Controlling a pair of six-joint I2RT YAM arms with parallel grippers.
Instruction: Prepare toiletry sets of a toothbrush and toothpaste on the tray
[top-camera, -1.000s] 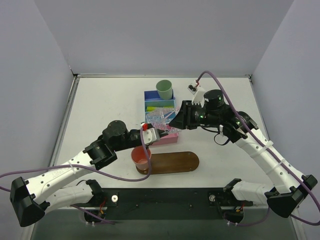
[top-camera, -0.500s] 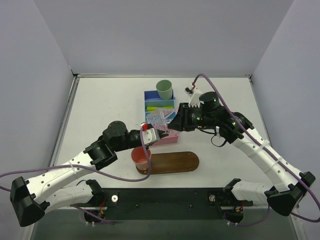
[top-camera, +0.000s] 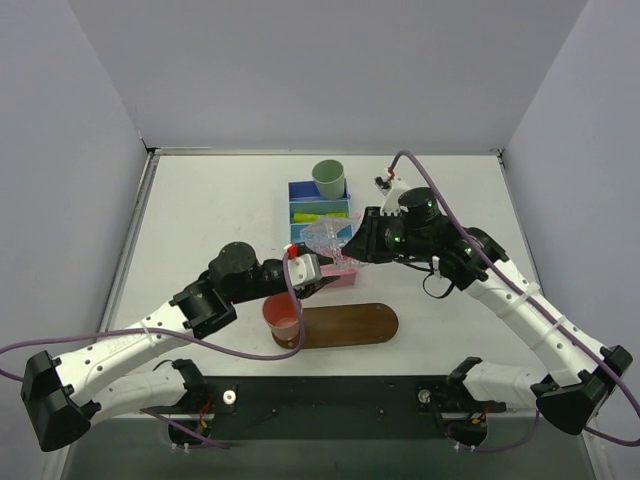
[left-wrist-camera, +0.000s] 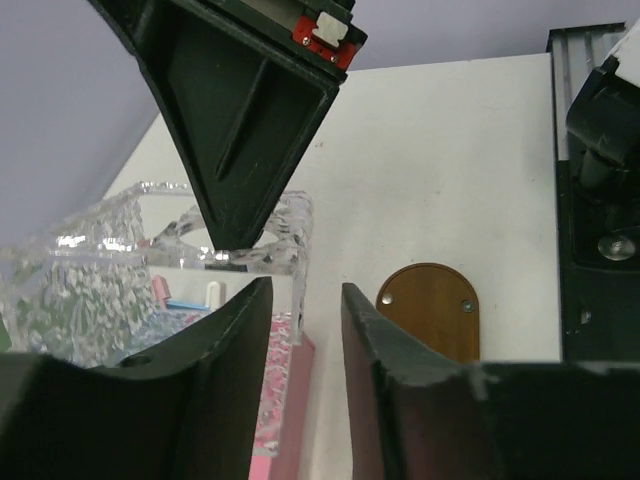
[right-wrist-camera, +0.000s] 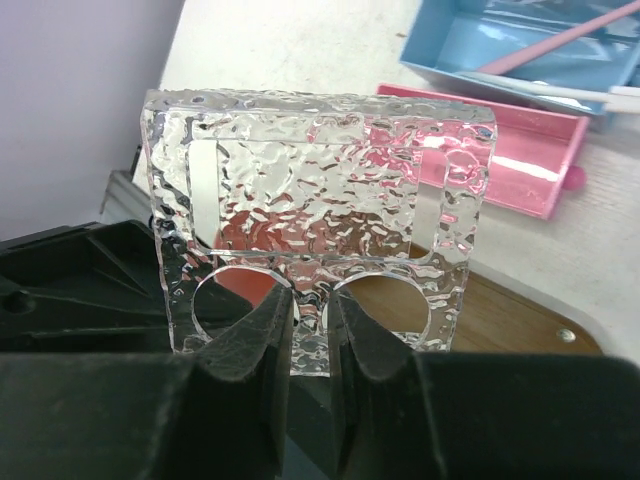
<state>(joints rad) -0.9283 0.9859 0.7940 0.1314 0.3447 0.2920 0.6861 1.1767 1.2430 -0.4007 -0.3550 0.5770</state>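
Top external: tray lies near my arm bases, no set on it yet. Clear holder hangs above the pink bin. Handover just happened: right gripper now pinches its edge, left gripper has let go, jaws apart. Toothpaste waits in the blue bin.

The clear holder partly hides the tray.
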